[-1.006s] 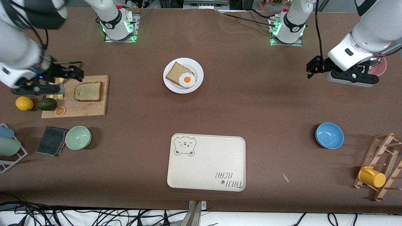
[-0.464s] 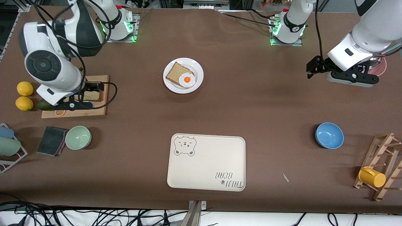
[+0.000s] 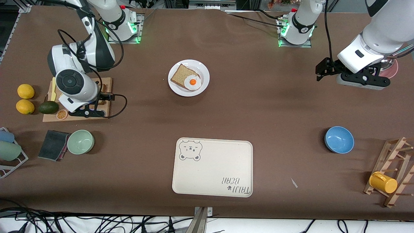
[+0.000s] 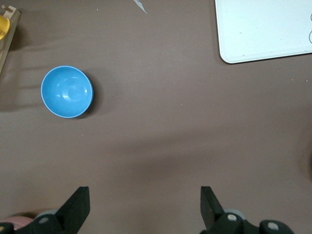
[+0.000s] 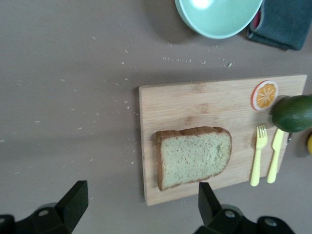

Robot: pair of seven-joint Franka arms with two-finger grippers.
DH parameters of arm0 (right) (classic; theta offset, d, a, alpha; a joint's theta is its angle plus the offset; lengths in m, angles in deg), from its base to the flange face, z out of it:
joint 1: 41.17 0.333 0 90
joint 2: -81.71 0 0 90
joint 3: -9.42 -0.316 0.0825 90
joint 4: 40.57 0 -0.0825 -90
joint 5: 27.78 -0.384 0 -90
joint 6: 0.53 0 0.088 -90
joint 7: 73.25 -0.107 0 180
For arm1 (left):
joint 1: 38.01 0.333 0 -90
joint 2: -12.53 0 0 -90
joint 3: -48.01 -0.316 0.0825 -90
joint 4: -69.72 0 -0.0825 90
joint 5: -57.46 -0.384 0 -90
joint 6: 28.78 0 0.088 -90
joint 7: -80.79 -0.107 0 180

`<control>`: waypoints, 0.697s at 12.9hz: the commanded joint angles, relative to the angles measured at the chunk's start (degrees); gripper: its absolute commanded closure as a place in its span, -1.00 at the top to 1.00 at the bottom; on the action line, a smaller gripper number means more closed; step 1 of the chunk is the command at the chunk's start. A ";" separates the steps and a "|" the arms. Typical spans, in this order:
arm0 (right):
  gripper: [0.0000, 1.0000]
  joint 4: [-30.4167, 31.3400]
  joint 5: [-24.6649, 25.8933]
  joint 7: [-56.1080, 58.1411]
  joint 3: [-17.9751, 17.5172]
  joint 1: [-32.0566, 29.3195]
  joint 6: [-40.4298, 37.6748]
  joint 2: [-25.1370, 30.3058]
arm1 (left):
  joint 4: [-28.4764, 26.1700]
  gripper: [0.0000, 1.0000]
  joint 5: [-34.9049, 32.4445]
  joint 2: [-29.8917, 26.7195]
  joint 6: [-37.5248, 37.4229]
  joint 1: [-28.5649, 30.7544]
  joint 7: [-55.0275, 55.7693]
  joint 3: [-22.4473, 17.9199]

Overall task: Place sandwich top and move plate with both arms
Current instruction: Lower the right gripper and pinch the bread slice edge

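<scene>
The sandwich top (image 5: pixel 194 156), a light tan slice with brown crust, lies flat on a wooden cutting board (image 5: pixel 195 102). My right gripper (image 5: pixel 141 200) hangs open above the board's edge, with the slice just ahead of its fingers. In the front view the right arm covers that slice. The white plate (image 3: pixel 204 72) sits mid-table and holds a darker bread slice (image 3: pixel 178 75) with a fried egg (image 3: pixel 192 83) on it. My left gripper (image 3: pixel 323 69) waits open over bare table toward the left arm's end, nothing between its fingers (image 4: pixel 78 202).
A cream bear tray (image 3: pixel 212 168) lies nearer the front camera than the plate. A blue bowl (image 3: pixel 339 139), a green bowl (image 3: pixel 80 141), two lemons (image 3: pixel 25 91), an avocado (image 3: pixel 48 107), a dark cloth (image 3: pixel 53 145) and a wooden rack with a yellow cup (image 3: pixel 383 182) stand around.
The right arm has come down lower over the cutting board and now hides the slice in the front view. The left arm has not moved.
</scene>
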 commanded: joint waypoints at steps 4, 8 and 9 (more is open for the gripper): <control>0.90 7.35 3.67 -1.50 2.23 -0.02 5.61 -2.73 | 1.54 1.00 -1.83 0.57 -1.10 0.29 0.52 0.50; 0.79 7.43 3.84 -1.50 4.87 -0.02 9.65 -6.78 | 1.54 1.00 -1.83 0.48 -1.10 0.29 0.52 0.50; 0.77 7.43 3.75 -1.59 4.96 -0.02 9.74 -7.57 | 1.54 1.00 -1.83 0.48 -1.10 0.29 0.52 0.50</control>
